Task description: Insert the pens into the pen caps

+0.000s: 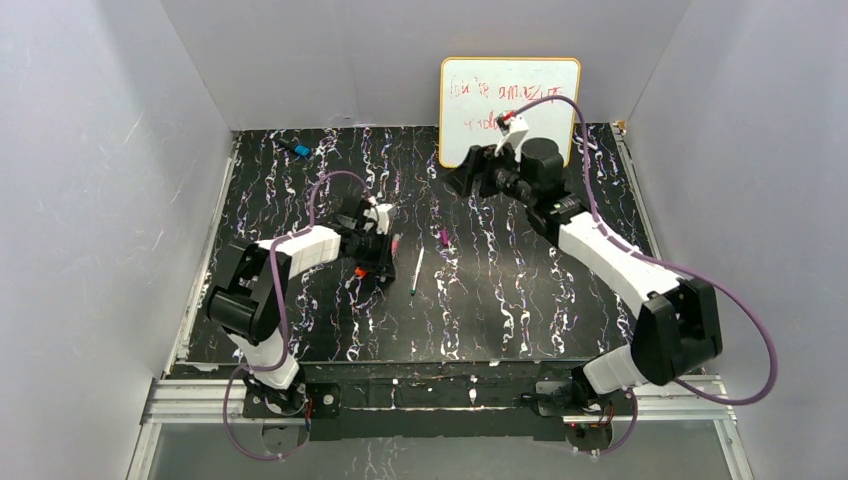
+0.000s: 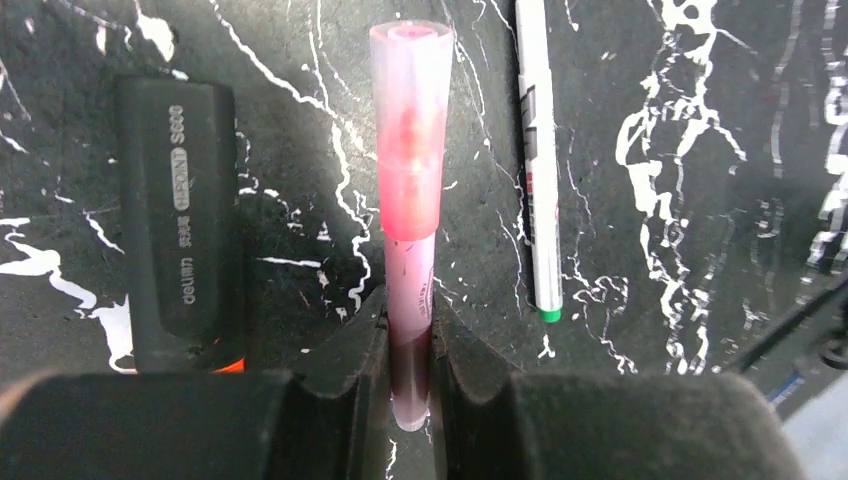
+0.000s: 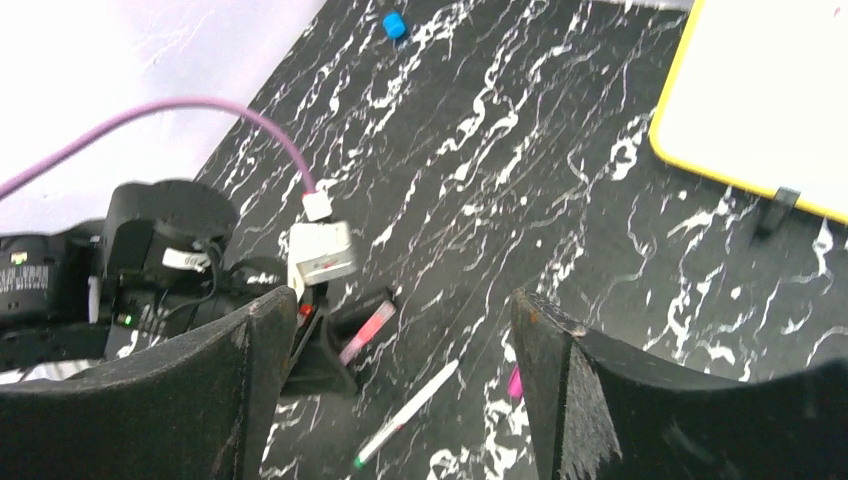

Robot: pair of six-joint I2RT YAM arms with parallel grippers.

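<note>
My left gripper (image 2: 410, 305) is shut on the rear end of the pale pink pen (image 2: 410, 170), which is held tilted up off the mat, pointing away from the wrist; its front part is wider, translucent pink. The black-bodied marker (image 2: 180, 220) with an orange end (image 2: 230, 365) lies just left of it. The thin white pen (image 2: 535, 160) with a green tip lies to the right. In the top view the left gripper (image 1: 378, 245) is mid-left and a magenta cap (image 1: 443, 237) lies further right. My right gripper (image 1: 462, 180) is open and empty, held above the mat near the whiteboard. No black cap shows.
A yellow-framed whiteboard (image 1: 510, 95) stands at the back wall behind the right gripper. A small blue object (image 1: 300, 150) lies at the back left. Grey walls enclose the black marbled mat (image 1: 520, 300) on three sides.
</note>
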